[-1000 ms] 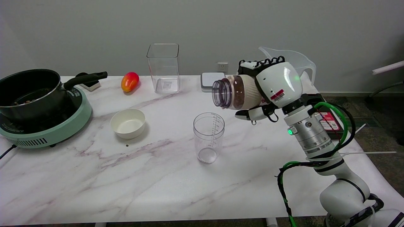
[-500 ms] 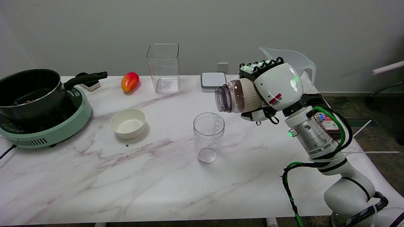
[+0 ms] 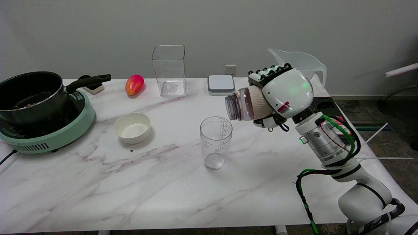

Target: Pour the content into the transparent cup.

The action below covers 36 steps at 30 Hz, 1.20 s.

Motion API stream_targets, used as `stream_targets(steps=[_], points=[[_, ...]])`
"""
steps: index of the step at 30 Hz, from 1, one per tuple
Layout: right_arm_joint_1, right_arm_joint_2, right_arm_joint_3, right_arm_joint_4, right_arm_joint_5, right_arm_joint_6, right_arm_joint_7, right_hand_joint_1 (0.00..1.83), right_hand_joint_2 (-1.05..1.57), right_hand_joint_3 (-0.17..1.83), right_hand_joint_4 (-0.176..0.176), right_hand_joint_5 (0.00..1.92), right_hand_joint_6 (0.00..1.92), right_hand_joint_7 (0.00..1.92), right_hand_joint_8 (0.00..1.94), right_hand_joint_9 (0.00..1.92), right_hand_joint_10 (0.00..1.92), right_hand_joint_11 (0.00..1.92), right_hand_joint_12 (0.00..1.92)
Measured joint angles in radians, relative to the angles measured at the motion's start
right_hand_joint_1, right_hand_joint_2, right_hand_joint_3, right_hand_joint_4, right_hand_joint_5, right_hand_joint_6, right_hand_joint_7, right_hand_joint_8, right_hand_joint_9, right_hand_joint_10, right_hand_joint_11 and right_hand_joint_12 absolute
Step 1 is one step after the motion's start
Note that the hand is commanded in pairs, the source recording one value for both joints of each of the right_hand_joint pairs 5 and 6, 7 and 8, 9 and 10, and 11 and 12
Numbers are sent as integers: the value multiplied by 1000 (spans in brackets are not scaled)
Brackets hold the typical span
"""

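My right hand grips a clear bottle with a cream ribbed sleeve and brown content inside. The bottle lies tilted on its side in the air, its open mouth pointing left and slightly down, above and just right of the transparent measuring cup. The cup stands upright on the marble table, graduated on its side, and looks empty. Nothing is seen leaving the bottle's mouth.
A white bowl sits left of the cup. Farther left a black pot rests on a green cooker. At the back stand a tall clear container, a mango, a small white box and a clear jug.
The hand has turned the bottle further, so its mouth tips more downward, and has moved it slightly right and down toward the cup's rim. The cup has not moved.
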Motion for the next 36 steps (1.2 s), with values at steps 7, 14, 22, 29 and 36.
stream_targets(steps=[7, 14, 22, 29, 36], points=[[-2, 2, 19, -8, -40, -21, 0, 1225, 1571, 257, 0, 1920, 1920, 1885, 1885, 1597, 1597, 1375, 1375], [-3, 4, 42, -8, -83, -33, 1, 1225, 1571, 258, 0, 1920, 1920, 1887, 1887, 1598, 1598, 1377, 1377], [-6, 7, 61, 2, -131, -32, 1, 1229, 1571, 268, 0, 1920, 1920, 1894, 1894, 1610, 1610, 1380, 1380], [-8, 7, 59, 4, -159, -9, 0, 1233, 1571, 268, 0, 1920, 1920, 1895, 1895, 1615, 1615, 1383, 1383], [-6, 7, 43, 6, -186, 11, -2, 1233, 1571, 267, 0, 1920, 1920, 1896, 1896, 1619, 1619, 1385, 1385]])
